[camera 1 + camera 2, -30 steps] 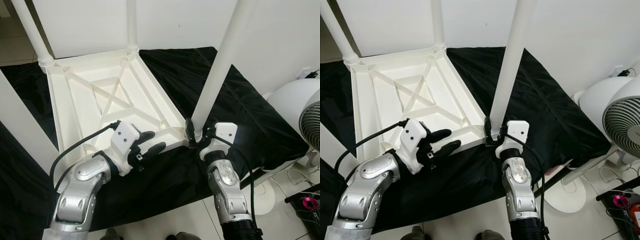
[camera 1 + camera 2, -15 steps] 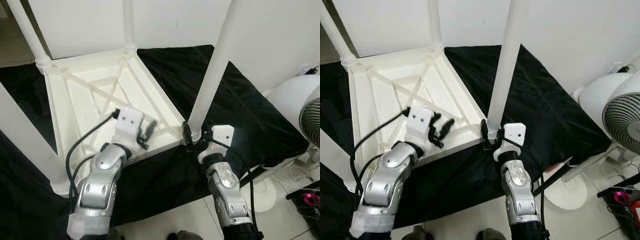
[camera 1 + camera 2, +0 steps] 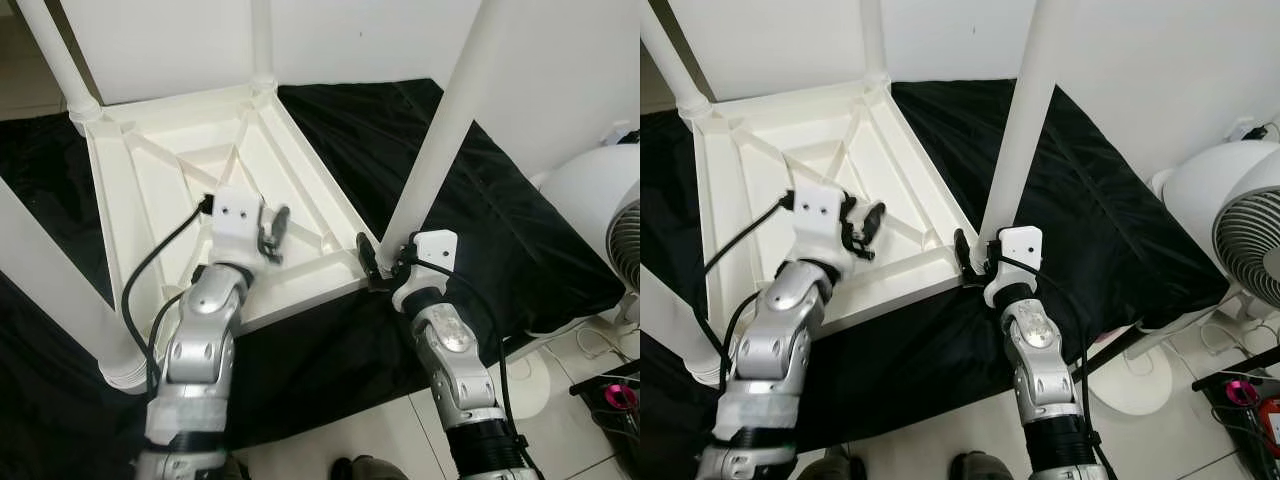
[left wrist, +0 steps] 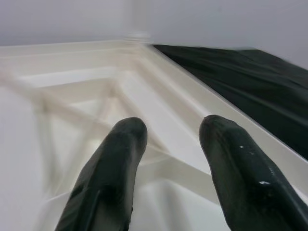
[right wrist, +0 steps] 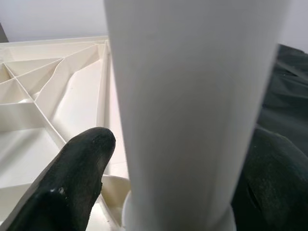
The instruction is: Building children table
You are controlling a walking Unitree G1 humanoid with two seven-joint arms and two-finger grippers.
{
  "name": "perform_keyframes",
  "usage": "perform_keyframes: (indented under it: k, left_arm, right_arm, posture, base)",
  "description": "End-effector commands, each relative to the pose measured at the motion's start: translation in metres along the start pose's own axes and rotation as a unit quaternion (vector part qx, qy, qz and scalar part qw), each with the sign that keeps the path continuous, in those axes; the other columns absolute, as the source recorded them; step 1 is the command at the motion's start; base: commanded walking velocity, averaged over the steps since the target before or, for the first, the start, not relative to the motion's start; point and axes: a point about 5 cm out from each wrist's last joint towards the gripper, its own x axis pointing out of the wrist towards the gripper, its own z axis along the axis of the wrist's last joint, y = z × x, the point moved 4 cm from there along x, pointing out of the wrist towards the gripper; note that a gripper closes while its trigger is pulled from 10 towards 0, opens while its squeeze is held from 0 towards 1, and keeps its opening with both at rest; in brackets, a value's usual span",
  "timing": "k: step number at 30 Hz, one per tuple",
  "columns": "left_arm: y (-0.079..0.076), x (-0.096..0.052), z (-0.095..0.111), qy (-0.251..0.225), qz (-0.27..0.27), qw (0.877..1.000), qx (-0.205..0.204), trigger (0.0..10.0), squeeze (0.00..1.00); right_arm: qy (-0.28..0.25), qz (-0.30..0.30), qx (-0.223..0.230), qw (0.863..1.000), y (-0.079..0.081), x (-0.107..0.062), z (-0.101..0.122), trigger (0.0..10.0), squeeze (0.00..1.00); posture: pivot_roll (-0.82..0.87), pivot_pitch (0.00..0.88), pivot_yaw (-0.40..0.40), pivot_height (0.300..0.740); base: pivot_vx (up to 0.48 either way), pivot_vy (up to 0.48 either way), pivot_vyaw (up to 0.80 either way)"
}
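the white table top point(image 3: 170, 190) lies upside down on a black cloth point(image 3: 480, 210) over a raised table, ribbed underside up, with a white leg standing at each corner. the right gripper point(image 3: 385, 268) sits at the base of the near right leg point(image 3: 440, 150), one black finger on either side of the leg just above its socket; the fingers are open around the leg, with a gap between the left finger and the leg. the left gripper point(image 3: 270, 228) hovers over the ribbed underside, fingers point(image 4: 110, 168) parted with nothing between them. a white fan point(image 3: 1240, 230) stands beside the cloth on the robot's right.
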Motion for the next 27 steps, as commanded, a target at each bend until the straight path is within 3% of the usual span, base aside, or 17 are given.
perform_keyframes:
  k: [1,2,6,10,14,17,19,20,21,22,24,27]
  left_arm:
    - [0.005,-0.002,-0.005,0.007,0.038,0.999,-0.022,10.0,0.00]
    - [0.005,-0.002,-0.005,0.007,0.038,0.999,-0.022,10.0,0.00]
    - [0.018,-0.001,0.000,-0.039,0.103,0.987,-0.115,10.0,0.00]
    - [0.021,0.001,0.000,-0.051,0.118,0.983,-0.133,10.0,0.00]
    - [0.019,0.005,-0.002,-0.054,0.118,0.978,-0.165,10.0,0.00]
    - [0.010,0.007,0.002,-0.071,0.074,0.977,-0.189,10.0,0.00]
    - [0.010,0.007,0.002,-0.071,0.074,0.977,-0.189,10.0,0.00]
    - [0.003,0.006,0.004,-0.084,0.033,0.973,-0.211,10.0,0.00]
    - [0.003,0.006,0.004,-0.084,0.033,0.973,-0.211,10.0,0.00]
    - [-0.010,0.003,0.010,-0.099,-0.033,0.968,-0.227,10.0,0.00]
    - [-0.043,-0.014,0.023,-0.125,-0.178,0.961,-0.169,10.0,0.00]
    - [-0.052,-0.020,0.024,-0.126,-0.215,0.957,-0.150,10.0,0.00]
  right_arm:
    - [0.000,-0.001,-0.007,1.000,0.000,-0.002,-0.001,10.0,0.00]
    - [0.000,-0.001,-0.007,1.000,0.000,-0.002,-0.001,10.0,0.00]
    - [-0.008,-0.022,-0.008,1.000,-0.003,-0.005,-0.001,10.0,0.00]
    - [-0.012,-0.028,-0.009,0.999,-0.005,-0.005,0.002,10.0,0.00]
    - [-0.016,-0.029,-0.011,0.999,-0.008,-0.005,0.004,10.0,0.00]
    - [-0.016,-0.026,-0.016,0.999,-0.011,-0.004,0.004,10.0,0.00]
    - [-0.016,-0.026,-0.016,0.999,-0.011,-0.004,0.004,10.0,0.00]
    - [-0.017,-0.026,-0.018,0.999,-0.014,-0.003,0.004,10.0,0.00]
    - [-0.017,-0.026,-0.018,0.999,-0.014,-0.003,0.004,10.0,0.00]
    - [-0.019,-0.020,-0.021,0.999,-0.015,-0.002,0.005,10.0,0.00]
    - [-0.015,-0.004,-0.024,1.000,-0.017,0.000,0.006,10.0,0.00]
    - [-0.013,0.002,-0.026,1.000,-0.017,0.000,0.006,10.0,0.00]
  posture:
    - [-0.08,0.093,0.002,0.740]
    - [-0.08,0.093,0.002,0.740]
    - [-0.11,0.096,0.009,0.740]
    - [-0.12,0.092,0.009,0.740]
    - [-0.13,0.085,0.012,0.740]
    - [-0.12,0.078,0.009,0.740]
    - [-0.12,0.078,0.009,0.740]
    - [-0.12,0.075,0.006,0.740]
    - [-0.12,0.075,0.006,0.740]
    - [-0.12,0.077,0.005,0.740]
    - [-0.12,0.079,-0.004,0.740]
    - [-0.11,0.080,-0.004,0.740]
  base:
    - [0.000,0.000,0.00]
    - [0.000,0.000,0.00]
    - [0.000,0.000,0.00]
    - [0.000,0.000,0.00]
    - [0.000,0.000,0.00]
    - [0.000,0.000,0.00]
    - [0.000,0.000,0.00]
    - [0.000,0.000,0.00]
    - [0.000,0.000,0.00]
    - [0.000,0.000,0.00]
    - [0.000,0.000,0.00]
    - [0.000,0.000,0.00]
